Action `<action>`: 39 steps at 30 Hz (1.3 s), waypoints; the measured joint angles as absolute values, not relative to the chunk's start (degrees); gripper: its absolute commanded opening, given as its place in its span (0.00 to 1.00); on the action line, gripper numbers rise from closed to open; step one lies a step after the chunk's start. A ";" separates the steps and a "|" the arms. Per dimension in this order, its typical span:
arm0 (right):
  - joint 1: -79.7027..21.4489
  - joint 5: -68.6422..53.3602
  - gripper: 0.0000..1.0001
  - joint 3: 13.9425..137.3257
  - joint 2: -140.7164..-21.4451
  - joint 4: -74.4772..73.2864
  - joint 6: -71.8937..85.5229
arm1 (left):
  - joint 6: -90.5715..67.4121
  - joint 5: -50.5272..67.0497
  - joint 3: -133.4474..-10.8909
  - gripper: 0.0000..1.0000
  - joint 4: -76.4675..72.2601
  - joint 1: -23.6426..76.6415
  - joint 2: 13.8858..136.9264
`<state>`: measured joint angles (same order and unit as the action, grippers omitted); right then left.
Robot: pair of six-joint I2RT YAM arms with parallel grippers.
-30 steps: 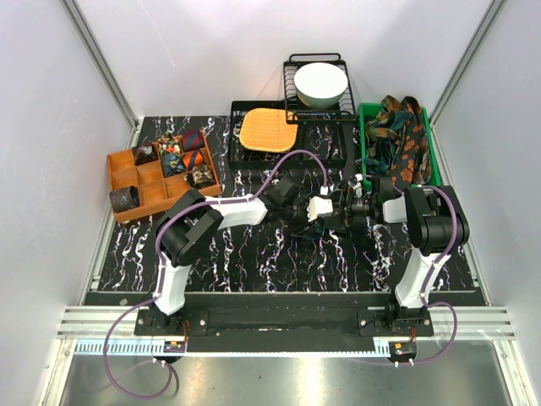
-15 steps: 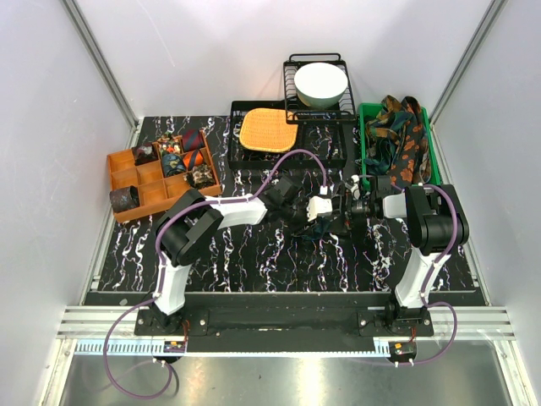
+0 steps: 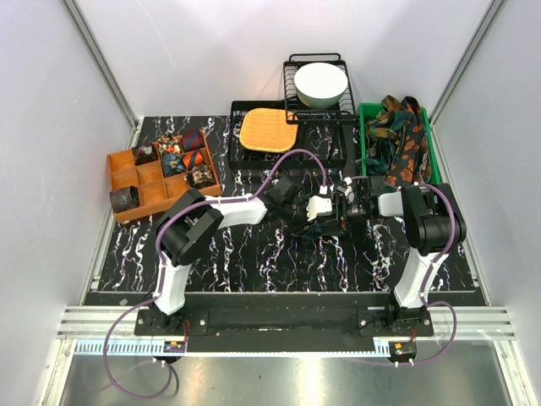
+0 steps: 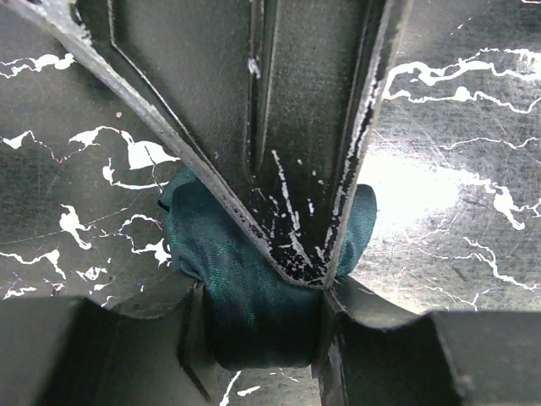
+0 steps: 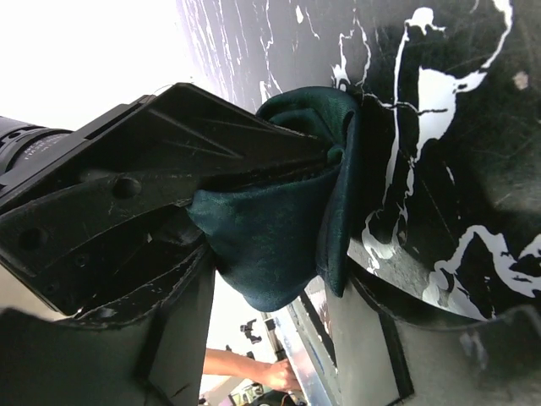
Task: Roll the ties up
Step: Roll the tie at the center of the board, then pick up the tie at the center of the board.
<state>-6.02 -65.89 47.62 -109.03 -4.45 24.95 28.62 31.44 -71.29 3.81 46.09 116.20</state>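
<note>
Marbled bench (image 3: pixel 254 262), top view: left gripper (image 3: pixel 327 222) and right gripper (image 3: pixel 342 213) meet mid-bench. Left wrist: left gripper clamps the tie (image 4: pixel 245 288). Right wrist: right gripper flanks it, grip unclear. Probably mid-roll; next needs a firm pinch, then turning.

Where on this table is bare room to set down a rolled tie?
Bare tabletop: the front strip between the left arm and right arm, and the back-left corner behind the orange organizer. Crowded: the back edge, with black tray, bowl rack and green bin; and the middle, where left gripper and right gripper meet on the teal tie.
</note>
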 measured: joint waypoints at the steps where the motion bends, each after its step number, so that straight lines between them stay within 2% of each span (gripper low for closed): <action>1: -6.02 -65.69 0.59 47.92 -109.12 -5.17 24.53 | 28.60 31.51 -71.29 0.00 3.79 46.06 116.20; 5: -6.17 -65.25 0.61 49.12 -109.43 -7.64 23.29 | 28.60 31.62 -71.26 0.00 3.77 46.02 116.22; 7: -6.24 -64.88 0.68 49.52 -109.45 -8.51 22.98 | 28.60 31.66 -71.26 0.00 3.77 46.02 116.22; 10: -6.28 -63.90 0.70 49.84 -109.47 -9.32 22.48 | 28.60 31.68 -71.26 0.00 3.73 46.02 116.25; 14: -6.28 -62.76 0.77 50.52 -109.58 -9.91 21.98 | 28.58 31.70 -71.24 0.00 3.68 46.02 116.25; 20: -6.31 -61.04 0.73 52.47 -109.93 -9.96 21.17 | 28.51 31.73 -71.22 0.00 3.64 46.00 116.25; 24: -6.33 -61.58 0.63 53.21 -110.37 -10.00 20.73 | 28.45 31.75 -71.22 0.00 3.60 45.95 116.25; 25: -6.35 -62.08 0.63 53.25 -110.39 -9.96 20.75 | 28.45 31.77 -71.22 0.00 3.60 45.95 116.25; 28: -6.39 -62.59 0.72 53.28 -110.39 -9.96 20.69 | 28.45 31.79 -71.22 0.00 3.57 45.93 116.25; 30: -6.39 -62.63 0.72 53.28 -110.39 -10.22 20.36 | 28.47 31.90 -71.22 0.00 3.57 45.89 116.27; 33: -6.39 -62.72 0.66 53.28 -110.39 -10.83 19.53 | 28.47 31.99 -71.22 0.00 3.55 45.84 116.27; 36: -6.39 -63.02 0.55 53.28 -110.39 -11.22 19.03 | 28.47 32.21 -71.22 0.00 3.53 45.78 116.33; 39: -6.55 -63.53 0.23 53.28 -110.39 -11.29 18.63 | 28.49 32.23 -71.22 0.00 3.53 45.76 116.33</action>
